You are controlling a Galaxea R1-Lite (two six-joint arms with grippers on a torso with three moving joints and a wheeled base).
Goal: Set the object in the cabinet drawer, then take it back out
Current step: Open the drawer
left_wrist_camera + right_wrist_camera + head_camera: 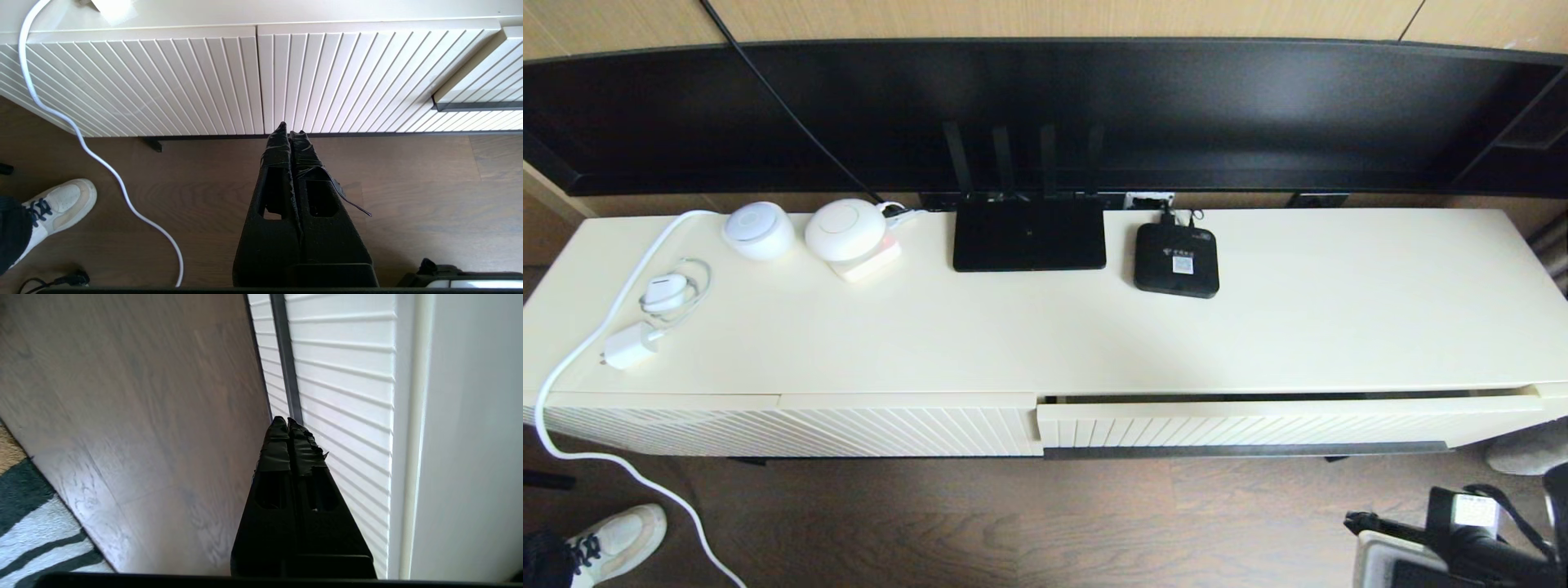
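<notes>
- Here, the long cream cabinet (1045,327) spans the head view under a black wall-mounted TV (1045,114); everything below is placed against this cabinet.
- The cabinet drawer (1258,425), on the cabinet's right front, stands pulled out only a crack, a thin dark gap showing behind its ribbed face and a dark handle strip (1245,449) running along its lower edge.
- The organizer box is not visible in any view, so its place cannot be told.
- The left front panel (792,429) of the cabinet sits flush.
- The left gripper (291,131) hangs low over the wooden floor (204,196) in front of the cabinet's left panels, pointed toward their bottom edge, its two fingers pressed together and holding nothing.
- The right gripper (287,421) hovers beside the drawer front at the cabinet's right end, tips near the handle strip, jaws likewise closed on nothing.
- On top of the cabinet, a flat black router (1029,235) with four antennas sits near the back middle, a small black set-top box (1176,260) just right of it.
- Toward the cabinet's left end lie two white round devices (760,230), a white charger (629,345) and a white cable (588,351) trailing down to the floor.
- A white shoe (617,539) stands on the floor off the cabinet's left front.
</notes>
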